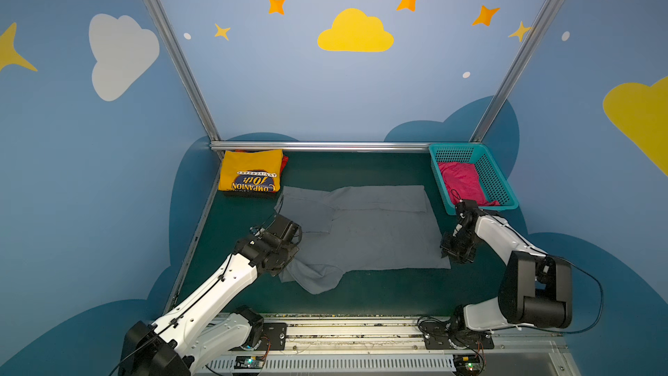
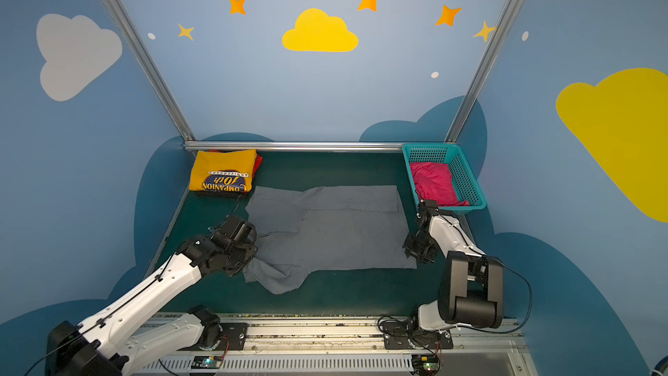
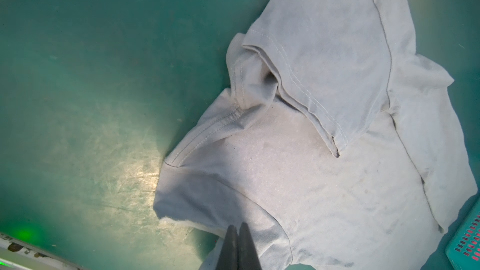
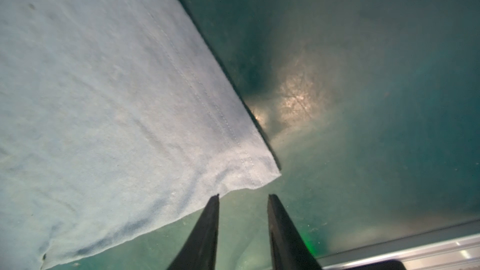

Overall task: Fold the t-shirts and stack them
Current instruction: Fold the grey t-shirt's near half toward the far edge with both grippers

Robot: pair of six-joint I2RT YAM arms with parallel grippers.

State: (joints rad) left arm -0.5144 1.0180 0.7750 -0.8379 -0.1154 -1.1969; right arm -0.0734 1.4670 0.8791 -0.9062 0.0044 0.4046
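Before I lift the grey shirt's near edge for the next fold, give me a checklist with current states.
1. Left gripper pinching grey shirt: cannot tell; jaws shut over the cloth.
2. Right gripper holding hem corner: not ok; jaws open, nothing between them.
3. Near-left sleeve flat: not ok; bunched.
4. Far edge folded flat: ok.
5. Yellow shirt folded in far-left corner: ok.

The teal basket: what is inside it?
A crumpled magenta-pink t-shirt lies in the teal basket. Anything beneath the cloth is covered and cannot be seen.
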